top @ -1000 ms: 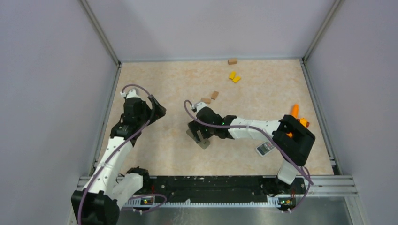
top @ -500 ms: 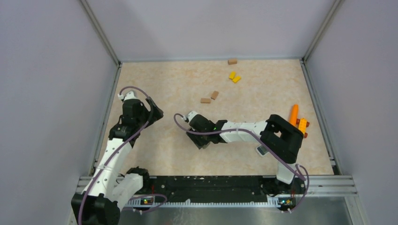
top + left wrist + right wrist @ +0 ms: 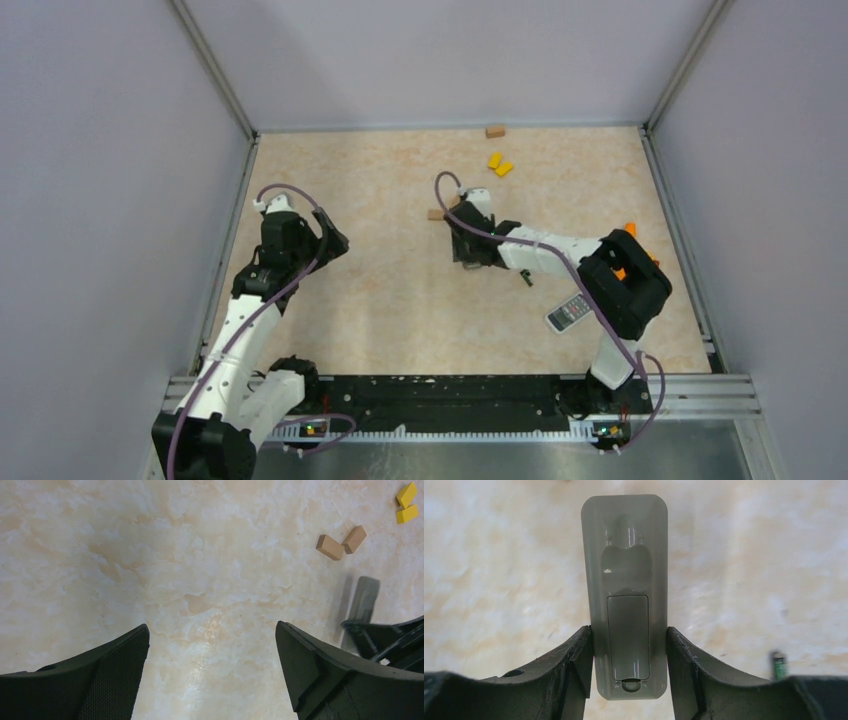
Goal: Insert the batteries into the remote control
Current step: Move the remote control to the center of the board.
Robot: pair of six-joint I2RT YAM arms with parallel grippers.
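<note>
Gripping a grey remote (image 3: pixel 626 545) by its long sides, the right end effector (image 3: pixel 629 632) is closed partway, with both fingers pressed against the casing.
- Remote: back face up, battery cover fitted.
- Batteries (image 3: pixel 779 664): dark green, on the bench (image 3: pixel 380 310) just right of the right finger.
- Left end effector (image 3: pixel 212 672): jaws spread wide, holding nothing, well left of the remote.
- Second remote (image 3: pixel 567 312): buttons up, beside the right arm.
- Brown blocks (image 3: pixel 330 547) and yellow blocks (image 3: pixel 406 495): farther back.
</note>
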